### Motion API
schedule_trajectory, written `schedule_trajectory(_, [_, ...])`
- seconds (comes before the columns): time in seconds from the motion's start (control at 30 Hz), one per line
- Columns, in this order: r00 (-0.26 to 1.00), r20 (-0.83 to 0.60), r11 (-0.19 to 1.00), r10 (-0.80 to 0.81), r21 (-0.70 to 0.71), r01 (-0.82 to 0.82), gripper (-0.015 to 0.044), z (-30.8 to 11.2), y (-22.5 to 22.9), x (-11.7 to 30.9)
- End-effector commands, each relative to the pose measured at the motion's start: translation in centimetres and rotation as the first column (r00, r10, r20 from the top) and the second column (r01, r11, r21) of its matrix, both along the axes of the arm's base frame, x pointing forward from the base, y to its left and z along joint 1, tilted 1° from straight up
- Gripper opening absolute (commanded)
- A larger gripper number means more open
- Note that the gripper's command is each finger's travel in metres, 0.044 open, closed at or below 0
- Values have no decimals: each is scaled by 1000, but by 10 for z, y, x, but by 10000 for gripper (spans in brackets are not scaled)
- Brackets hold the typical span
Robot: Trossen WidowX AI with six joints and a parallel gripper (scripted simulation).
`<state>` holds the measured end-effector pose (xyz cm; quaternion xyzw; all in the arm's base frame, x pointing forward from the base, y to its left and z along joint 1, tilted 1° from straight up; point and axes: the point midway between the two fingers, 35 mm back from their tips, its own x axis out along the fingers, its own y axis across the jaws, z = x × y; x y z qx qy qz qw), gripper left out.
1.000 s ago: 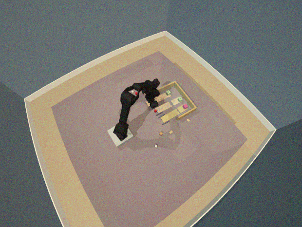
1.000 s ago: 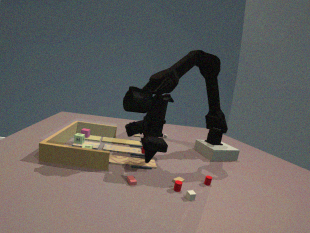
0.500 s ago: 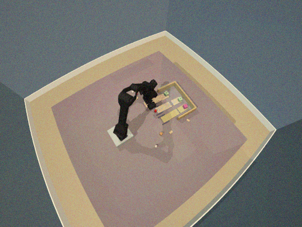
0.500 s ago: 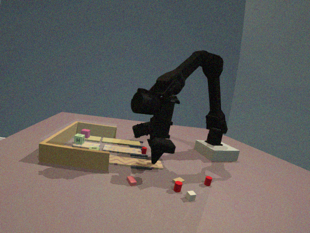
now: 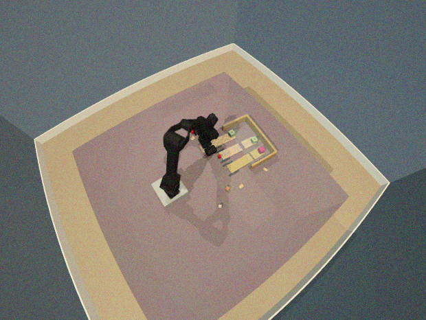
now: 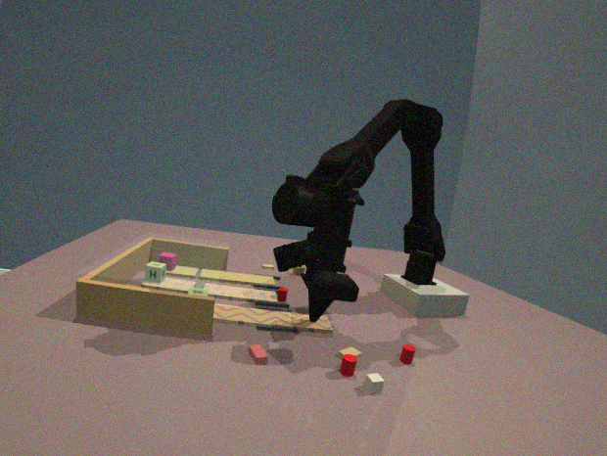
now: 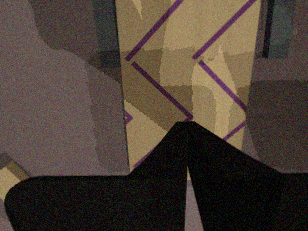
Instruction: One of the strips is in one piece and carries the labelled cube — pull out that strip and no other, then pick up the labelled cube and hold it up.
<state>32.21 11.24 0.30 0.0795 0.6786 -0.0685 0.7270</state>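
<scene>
My gripper [image 5: 209,153] [image 6: 312,319] [image 7: 184,130] is shut with nothing between its fingers; its tips are down at the top of the zigzag strip [image 5: 223,139] [image 6: 255,316] [image 7: 225,29], near its outer end. That strip sticks out past its rails and shows no break; part is hidden by the wall. A green cube [image 5: 231,132] [image 6: 198,292] is on its inner end, mostly hidden in the exterior view. The middle strip [image 5: 229,151] [image 6: 235,292] has a gap; a green cube marked H [image 5: 253,139] [image 6: 155,273] is on its inner piece. The yellow strip [image 5: 240,163] [image 6: 240,278] also has a gap, with a magenta cube [image 5: 261,150] [image 6: 167,260] inward.
A wooden wall [image 5: 263,134] [image 6: 142,306] surrounds the strips' inner ends on three sides. A red cylinder [image 5: 219,156] [image 6: 282,295] stands by the middle strip's outer end. Loose pieces include a red block [image 6: 257,353], a white cube [image 6: 373,383] and an orange block [image 5: 227,188].
</scene>
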Motion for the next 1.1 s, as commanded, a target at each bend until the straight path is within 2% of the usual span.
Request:
schedule_trajectory(0.0, [1000, -30, 1000, 0, -8, 0, 0, -8, 0, -14])
schedule_trajectory(1.07, [999, -34, 1000, 0, -7, 0, 0, -10, 9, -63])
